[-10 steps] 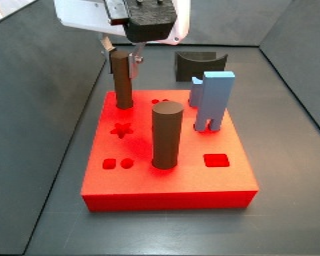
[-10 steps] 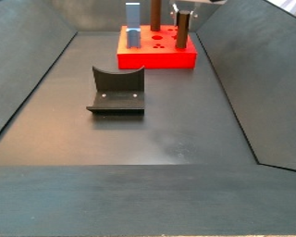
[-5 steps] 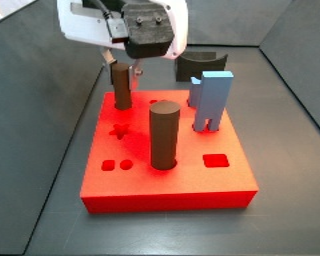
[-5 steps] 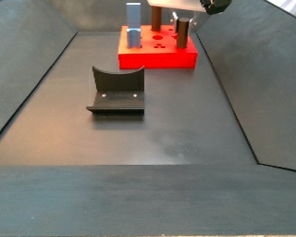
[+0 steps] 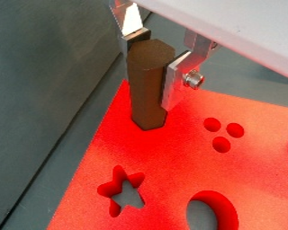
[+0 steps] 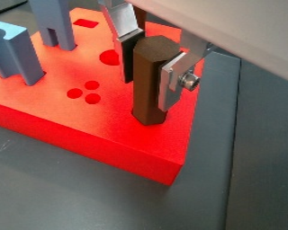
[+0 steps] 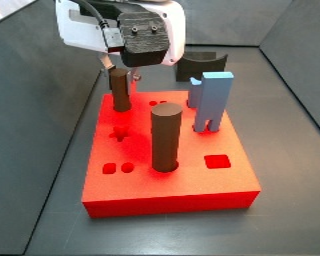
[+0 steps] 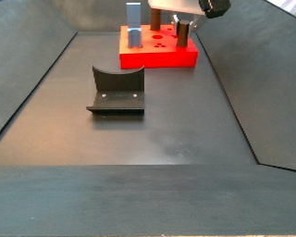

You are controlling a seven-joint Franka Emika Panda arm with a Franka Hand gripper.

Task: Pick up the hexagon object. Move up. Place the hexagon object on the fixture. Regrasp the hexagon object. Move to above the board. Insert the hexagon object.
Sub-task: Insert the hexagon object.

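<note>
The hexagon object, a slim dark-brown rod, stands upright with its lower end in a hole near a corner of the red board. My gripper is shut on its upper part, a silver finger pressed on each side; both wrist views show this. In a side view the rod hangs under the gripper at the board's far left. The fixture stands behind the board, and in a side view it lies on the floor well apart from the board.
A thick round peg and a light-blue block stand upright in the board close to the rod. A star hole and small round holes lie open beside it. Dark sloped walls enclose the floor.
The gripper has come down with the hexagon object, whose lower end now sits deeper in the board than a second ago.
</note>
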